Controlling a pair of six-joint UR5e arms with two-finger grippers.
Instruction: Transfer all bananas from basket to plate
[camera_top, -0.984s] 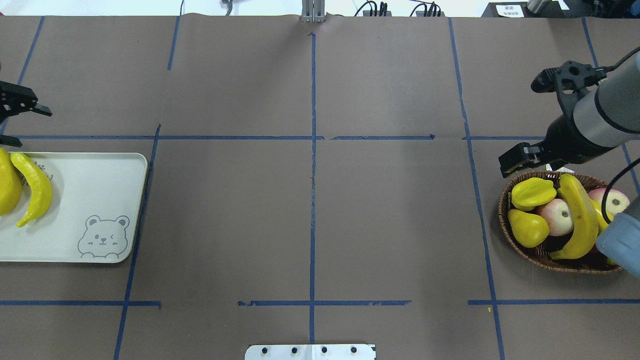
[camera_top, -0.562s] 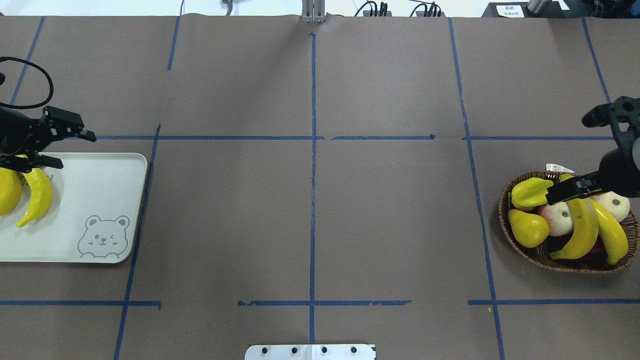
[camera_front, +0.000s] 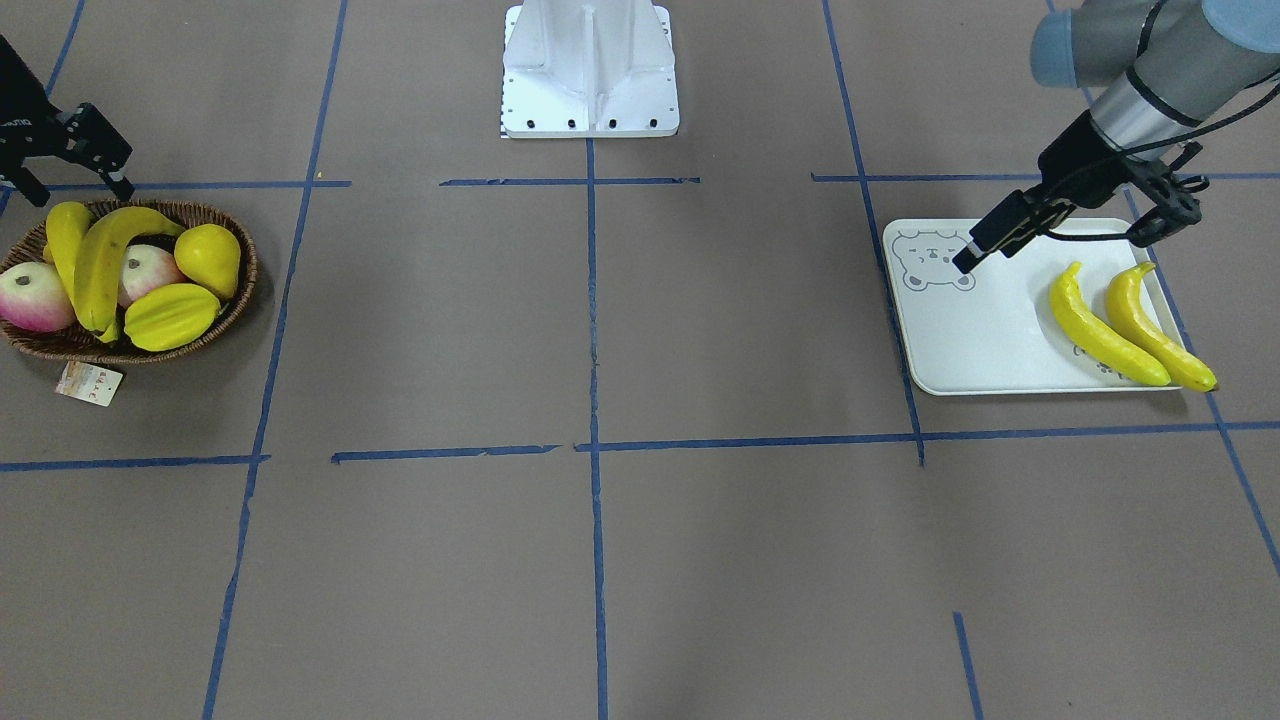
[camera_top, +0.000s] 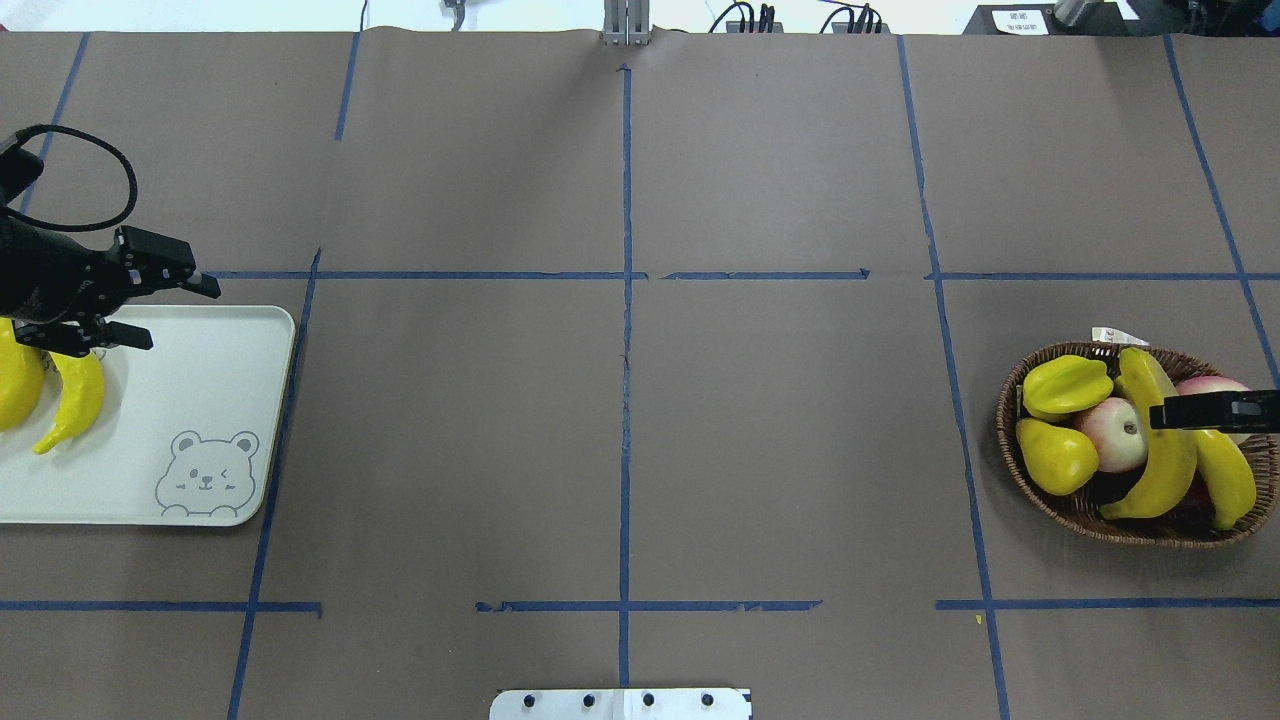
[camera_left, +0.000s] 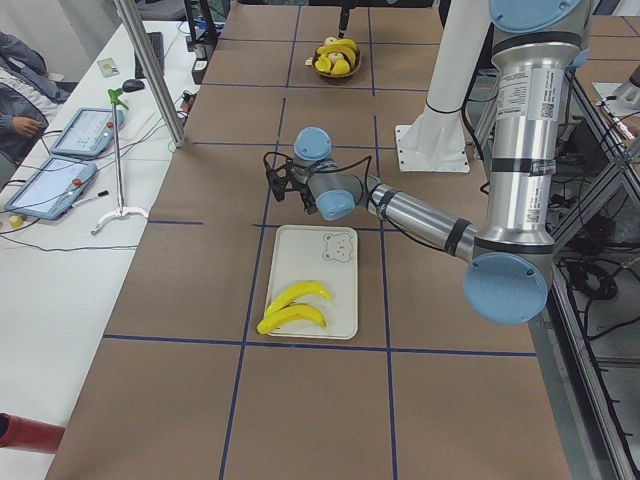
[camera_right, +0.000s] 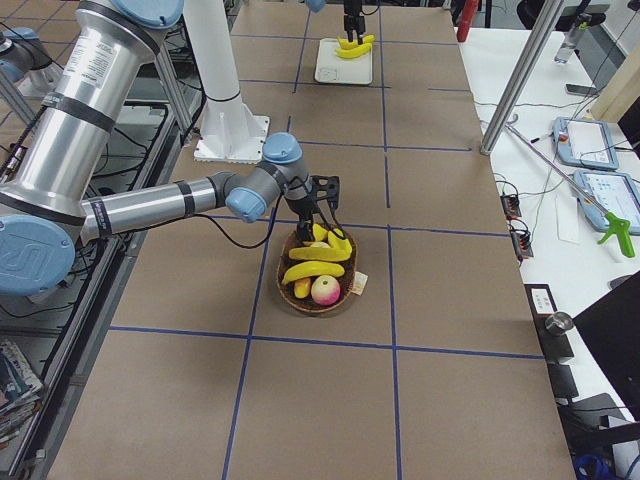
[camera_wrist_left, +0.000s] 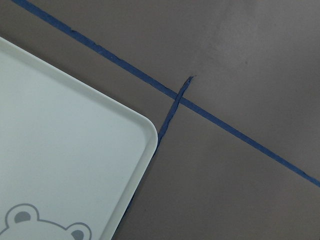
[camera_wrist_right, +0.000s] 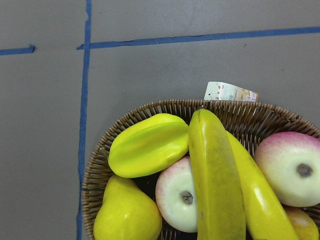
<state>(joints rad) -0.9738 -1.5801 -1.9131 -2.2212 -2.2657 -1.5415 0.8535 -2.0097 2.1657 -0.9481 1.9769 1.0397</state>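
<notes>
While the left tool (camera_top: 184, 318) hangs over the plate's 12 o'clock rim in the overhead view, its fingers stand wide apart and hold nothing; the plate (camera_top: 200, 400), a pale tray with a bear face at its 5 o'clock corner, lies at the 9 o'clock side of the tabletop (camera_top: 620, 450); two bananas (camera_front: 1100, 328) rest on it side by side toward its 9 o'clock end, and in the front-facing view the outer one's tip pokes past the rim; at the tabletop's 3 o'clock side sits the wicker basket (camera_top: 1010, 440), where two more bananas (camera_top: 1165, 450) lie side by side across the other fruit; a starfruit (camera_top: 1065, 385), a pear (camera_top: 1055, 455) and pink-blushed apples (camera_top: 1115, 432) fill the rest, and a paper tag (camera_top: 1112, 335) lies just beyond its 12 o'clock rim; the right tool (camera_front: 78, 188) hovers above the basket, fingers spread wide with nothing between them, though overhead only one dark finger shows, crossing the bananas from 3 o'clock.
</notes>
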